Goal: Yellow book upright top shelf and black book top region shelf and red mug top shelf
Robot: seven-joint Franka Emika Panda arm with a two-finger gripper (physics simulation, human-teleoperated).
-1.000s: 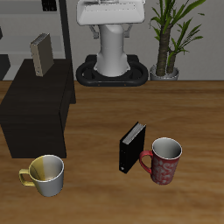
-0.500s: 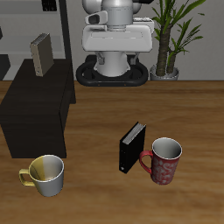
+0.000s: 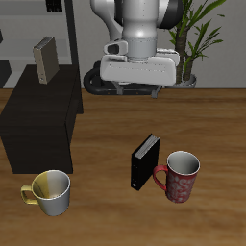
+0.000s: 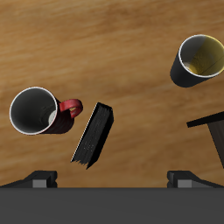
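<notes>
So the yellow book (image 3: pixel 44 60) stood upright on the shelf (image 3: pixel 38 120) top, way back, spine facing the table's front. We had the black book (image 3: pixel 145 160) standing on the table (image 3: pixel 106 192), long axis vertical, spine toward the front edge; the red mug (image 3: pixel 179 177) sat just beside it at its 3 o'clock, handle touching or nearly so. The wrist view showed down into both mugs, which the exterior one also did. A yellow-and-white mug (image 3: pixel 51 191) sat near the shelf's front. The pincer (image 3: pixel 137 85) hung high near the base; we could tell it was spread.
</notes>
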